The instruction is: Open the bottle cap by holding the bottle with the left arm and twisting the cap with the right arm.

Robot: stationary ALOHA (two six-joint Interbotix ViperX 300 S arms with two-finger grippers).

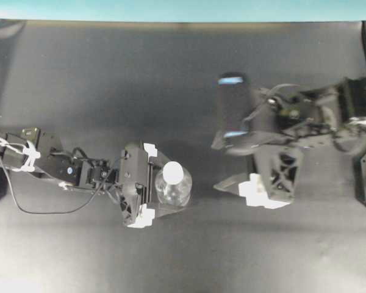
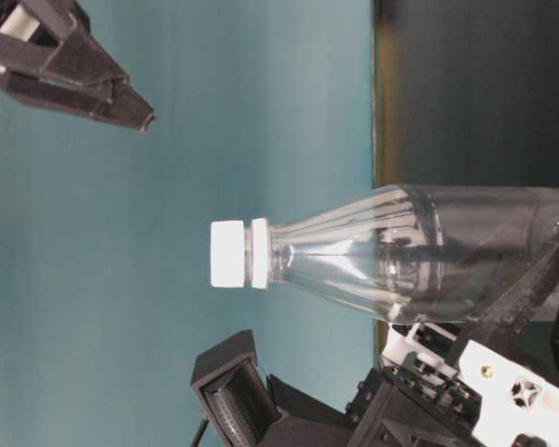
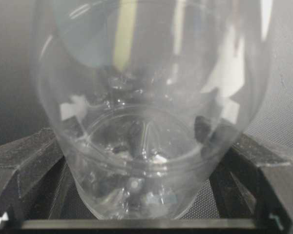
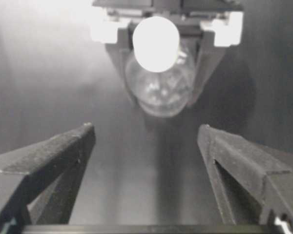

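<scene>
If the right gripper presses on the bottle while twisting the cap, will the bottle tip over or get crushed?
The bottle looks empty and thin-walled, so probably light and easily dented. It stands upright, tall and narrowing to the white cap, so a sideways push there could tip it. The left gripper's fingers flank its body, which should steady it.

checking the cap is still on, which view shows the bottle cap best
The table-level view: the bottle cap appears side-on, seated on the neck. Overhead and right wrist views show only its round white top; the left wrist view misses it.
</scene>
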